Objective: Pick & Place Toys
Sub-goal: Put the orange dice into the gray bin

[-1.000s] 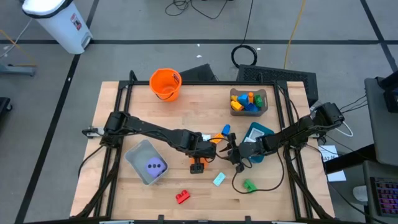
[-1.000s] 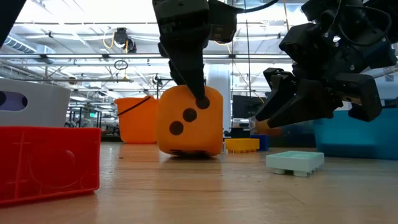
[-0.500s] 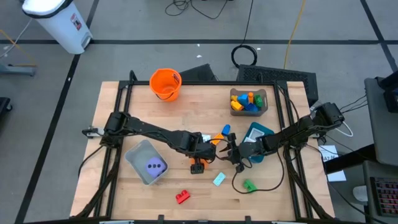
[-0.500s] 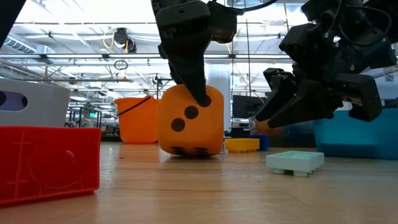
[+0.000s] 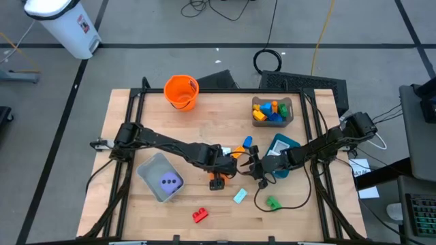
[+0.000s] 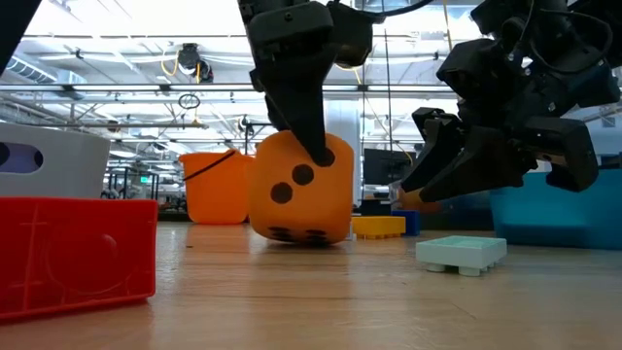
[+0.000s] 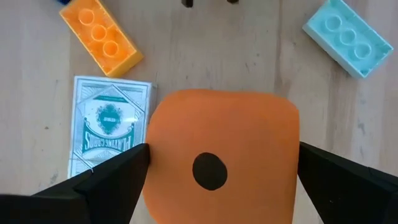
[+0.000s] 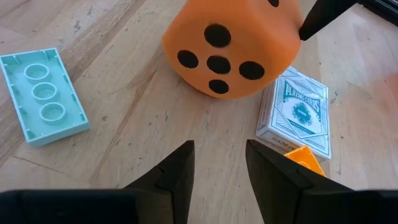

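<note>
in the low view a red block [image 6: 76, 255] is sitting nearest, with a pale mint brick [image 6: 462, 255] lying farther back. behind them the left gripper [image 7: 214, 163] has its open fingers around the orange die [image 6: 299, 189], tilted on the table [image 5: 143, 122] beside a card pack [image 7: 111, 124]. the right gripper [image 8: 219, 167] is hovering close by, fingers slightly parted and empty.

Card box [image 7: 111, 127] touching die [image 7: 221, 155].
</note>
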Tool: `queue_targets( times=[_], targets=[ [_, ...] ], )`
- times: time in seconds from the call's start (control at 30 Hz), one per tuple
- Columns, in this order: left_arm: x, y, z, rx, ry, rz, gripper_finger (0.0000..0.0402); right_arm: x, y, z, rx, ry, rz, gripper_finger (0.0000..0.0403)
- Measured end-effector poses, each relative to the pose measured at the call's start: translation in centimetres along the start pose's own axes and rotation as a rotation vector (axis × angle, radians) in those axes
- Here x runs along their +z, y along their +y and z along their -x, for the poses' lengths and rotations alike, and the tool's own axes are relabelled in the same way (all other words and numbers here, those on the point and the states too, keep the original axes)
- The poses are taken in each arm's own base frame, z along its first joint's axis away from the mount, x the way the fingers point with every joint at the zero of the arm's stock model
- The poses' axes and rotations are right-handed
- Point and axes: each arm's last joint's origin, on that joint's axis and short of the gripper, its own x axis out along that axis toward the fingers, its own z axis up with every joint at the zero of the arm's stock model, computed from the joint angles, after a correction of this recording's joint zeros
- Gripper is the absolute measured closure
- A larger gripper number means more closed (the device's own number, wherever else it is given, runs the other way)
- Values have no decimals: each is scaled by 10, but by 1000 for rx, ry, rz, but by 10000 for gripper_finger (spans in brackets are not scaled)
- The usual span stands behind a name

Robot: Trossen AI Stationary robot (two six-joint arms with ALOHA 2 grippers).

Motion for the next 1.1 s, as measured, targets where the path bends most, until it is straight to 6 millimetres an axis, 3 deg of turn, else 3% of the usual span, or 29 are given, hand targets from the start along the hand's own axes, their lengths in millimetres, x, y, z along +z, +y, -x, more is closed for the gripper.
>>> queue_targets(
  times=[0.3,0.83,1.1],
  targets=[
    [-11,7,-6,209,43,-28,2,-1,0,0,1,6,1,266],
    [-14,14,-12,165,68,6,5,0,0,0,1,5,1,266],
    [-13,20,-12,140,77,-1,89,0,0,0,1,5,1,266]
  ],
)
